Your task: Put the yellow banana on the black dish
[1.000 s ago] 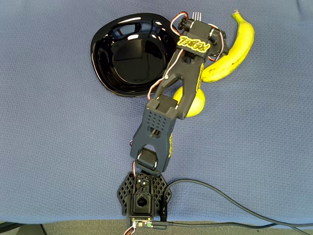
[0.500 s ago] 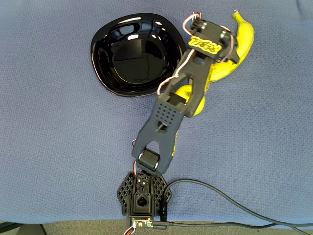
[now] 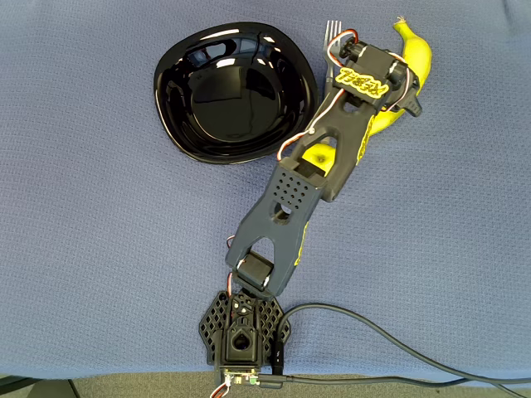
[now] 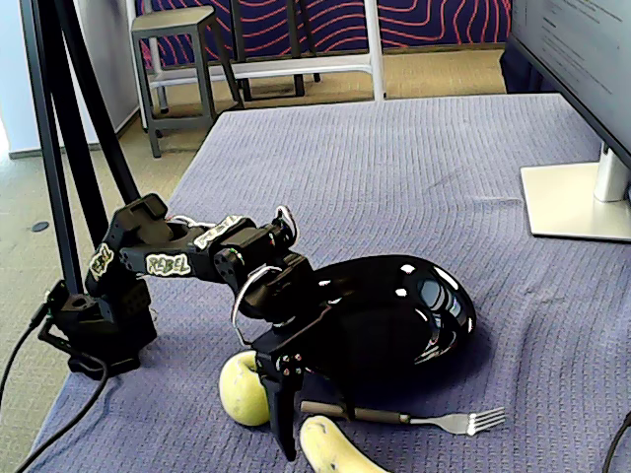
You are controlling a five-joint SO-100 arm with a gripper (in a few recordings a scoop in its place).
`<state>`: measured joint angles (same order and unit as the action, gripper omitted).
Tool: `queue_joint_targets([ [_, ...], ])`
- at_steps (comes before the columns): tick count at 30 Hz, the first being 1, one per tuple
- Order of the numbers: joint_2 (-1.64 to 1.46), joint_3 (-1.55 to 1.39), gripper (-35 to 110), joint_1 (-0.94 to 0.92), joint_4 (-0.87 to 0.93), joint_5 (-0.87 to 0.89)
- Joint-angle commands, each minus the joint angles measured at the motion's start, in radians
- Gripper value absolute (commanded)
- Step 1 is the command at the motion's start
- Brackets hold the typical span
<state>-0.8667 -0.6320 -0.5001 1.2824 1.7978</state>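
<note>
The yellow banana [image 3: 417, 56] lies on the blue cloth right of the black dish [image 3: 236, 87], with its middle hidden under my wrist in the overhead view. In the fixed view only one end of the banana [image 4: 333, 449] shows, at the bottom edge. My gripper [image 4: 296, 426] points down just above and left of that end. Its jaws look open with nothing between them. The glossy black dish [image 4: 399, 315] sits empty right behind the gripper.
A yellow-green apple [image 4: 245, 388] rests beside the gripper, partly under the arm [image 3: 323, 157]. A metal fork [image 4: 439, 422] lies between the dish and the banana. A monitor stand [image 4: 577, 202] is at the far right of the table.
The arm has swung right in the overhead view, from over the dish's rim and the apple to above the banana's middle. Banana, apple and dish have not moved.
</note>
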Motion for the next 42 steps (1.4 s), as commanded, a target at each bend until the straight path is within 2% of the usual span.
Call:
queue_joint_targets([
  [1,-0.017,0.028,30,-0.002,-0.017,-0.003],
  [28,0.120,-0.071,32,-0.021,-0.270,-0.058],
  [31,0.114,-0.080,28,-0.008,-0.256,-0.080],
  [42,0.075,-0.201,29,0.026,-0.250,-0.129],
])
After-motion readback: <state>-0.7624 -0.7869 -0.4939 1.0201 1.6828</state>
